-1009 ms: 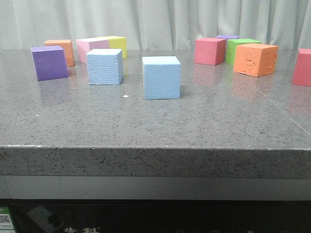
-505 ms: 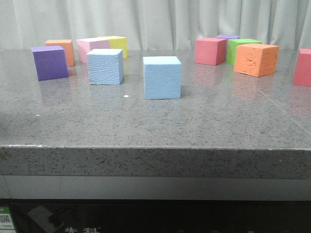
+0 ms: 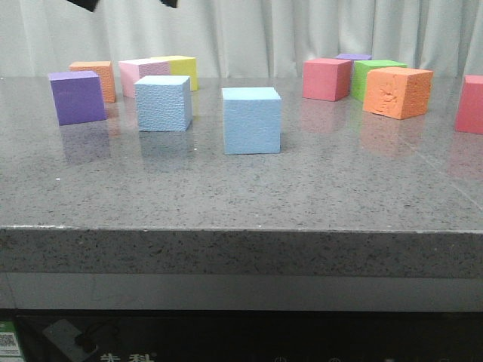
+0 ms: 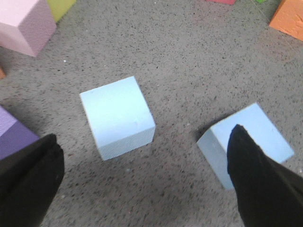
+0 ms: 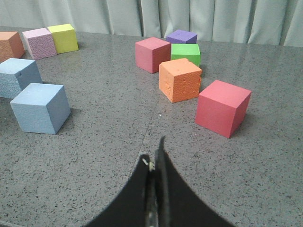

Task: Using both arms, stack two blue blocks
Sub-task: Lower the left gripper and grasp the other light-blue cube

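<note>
Two sky-blue blocks stand apart on the grey table: the pebbled one (image 3: 162, 103) at the left and the smoother one (image 3: 251, 121) to its right. My left gripper (image 3: 126, 3) is open and empty, high above the pebbled block, with only its fingertips (image 3: 83, 4) showing at the top edge. In the left wrist view the gripper (image 4: 144, 132) hangs over the pebbled block (image 4: 117, 117), and the smoother block (image 4: 251, 137) lies partly behind one finger. My right gripper (image 5: 156, 151) is shut and empty over bare table, well away from the smoother block (image 5: 40, 108) and the pebbled block (image 5: 18, 77).
A purple cube (image 3: 77, 96) stands just left of the pebbled block, with orange (image 3: 94, 79), pink (image 3: 143, 75) and yellow (image 3: 183, 72) cubes behind. At the right stand a red cube (image 3: 326, 79), a green cube (image 3: 377, 75), an orange cube (image 3: 396, 92) and another red cube (image 3: 471, 104).
My left gripper's fingertips have come into the top left of the front view, where nothing showed before. The blocks have not moved.
</note>
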You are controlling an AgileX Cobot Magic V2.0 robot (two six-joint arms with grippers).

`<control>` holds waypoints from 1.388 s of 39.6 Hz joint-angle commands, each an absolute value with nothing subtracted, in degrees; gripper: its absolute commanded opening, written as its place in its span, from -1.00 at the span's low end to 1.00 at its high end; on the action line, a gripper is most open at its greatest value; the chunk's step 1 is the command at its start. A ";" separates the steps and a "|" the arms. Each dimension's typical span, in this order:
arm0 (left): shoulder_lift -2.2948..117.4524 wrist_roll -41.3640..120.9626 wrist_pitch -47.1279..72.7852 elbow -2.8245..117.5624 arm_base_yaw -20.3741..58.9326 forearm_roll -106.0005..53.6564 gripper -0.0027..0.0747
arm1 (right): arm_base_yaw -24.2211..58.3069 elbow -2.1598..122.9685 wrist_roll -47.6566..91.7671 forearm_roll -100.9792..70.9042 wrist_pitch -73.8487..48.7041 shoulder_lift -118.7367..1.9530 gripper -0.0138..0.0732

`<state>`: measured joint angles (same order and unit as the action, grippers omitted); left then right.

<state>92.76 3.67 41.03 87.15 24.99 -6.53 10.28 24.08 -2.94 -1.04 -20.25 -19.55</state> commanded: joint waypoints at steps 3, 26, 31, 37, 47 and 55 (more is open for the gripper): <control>97.16 -0.97 44.62 98.48 25.39 -6.38 0.83 | 9.91 25.52 -2.41 -0.79 -15.62 -19.95 -0.84; 113.64 -11.14 58.20 115.80 24.27 0.76 0.83 | 9.91 25.52 -2.41 -0.79 -15.62 -19.95 -0.84; 114.59 -12.12 58.52 115.80 23.43 0.00 0.83 | 9.91 25.52 -2.41 -0.79 -15.62 -19.95 -0.84; 115.42 -12.12 59.32 115.80 22.59 -2.82 0.83 | 9.91 25.52 -2.41 -0.79 -15.62 -19.95 -0.84; 117.23 -12.12 60.37 115.80 22.59 -3.89 0.83 | 9.91 25.52 -2.41 -0.79 -15.62 -19.95 -0.84; 117.23 -12.12 60.27 115.80 22.59 -3.77 0.80 | 9.91 25.52 -2.41 -0.79 -15.62 -19.95 -0.84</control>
<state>120.79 -11.54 61.84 114.00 22.53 -3.36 10.28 24.08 -2.80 -1.04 -20.25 -19.55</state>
